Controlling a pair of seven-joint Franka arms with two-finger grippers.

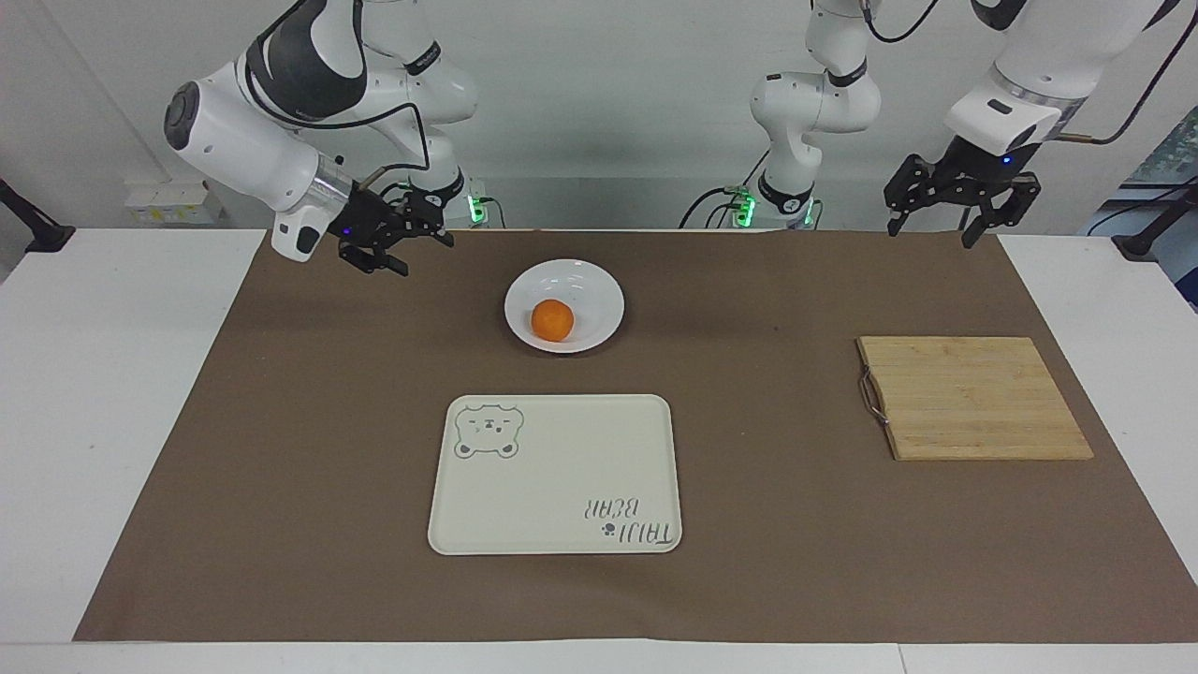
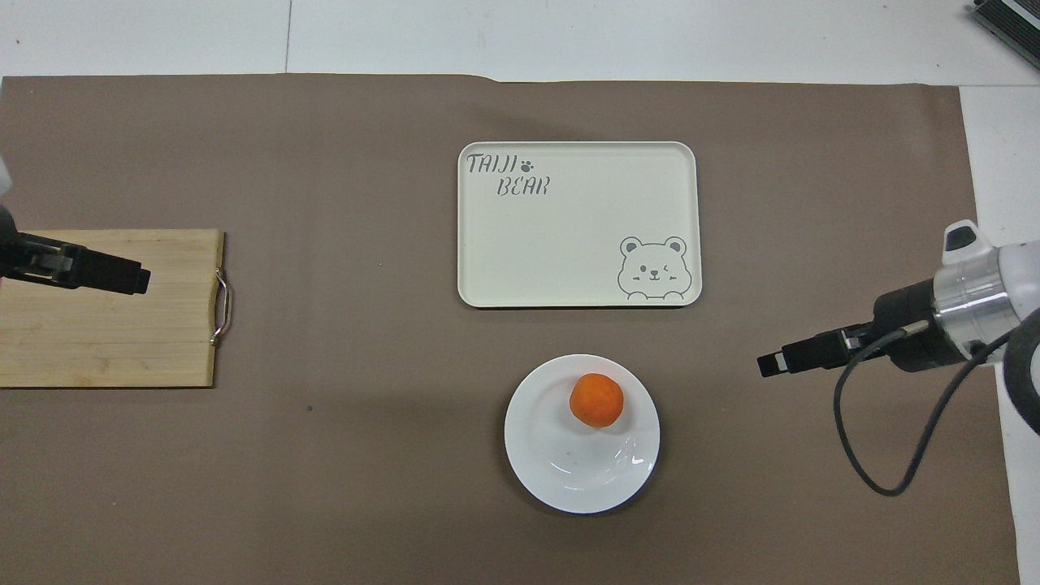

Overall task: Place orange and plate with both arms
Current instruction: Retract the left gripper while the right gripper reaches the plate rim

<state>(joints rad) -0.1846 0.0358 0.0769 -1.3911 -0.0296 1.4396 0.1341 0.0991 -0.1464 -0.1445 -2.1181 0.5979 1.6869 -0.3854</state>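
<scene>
The orange (image 1: 552,320) (image 2: 596,400) lies in the white plate (image 1: 582,281) (image 2: 569,475), which stands on the brown mat near the robots' edge of the table. My right gripper (image 1: 401,249) (image 2: 772,363) hangs open and empty well above the mat, beside the plate toward the right arm's end and clearly apart from it. Raised high at the left arm's end, my left gripper (image 1: 934,232) (image 2: 122,280) is open and empty; seen from overhead it covers part of the cutting board.
A cream tray with a bear drawing (image 1: 555,475) (image 2: 577,223) lies farther from the robots than the plate. A wooden cutting board (image 1: 973,398) (image 2: 106,325) with a metal handle rests toward the left arm's end. A brown mat (image 1: 328,421) covers the table.
</scene>
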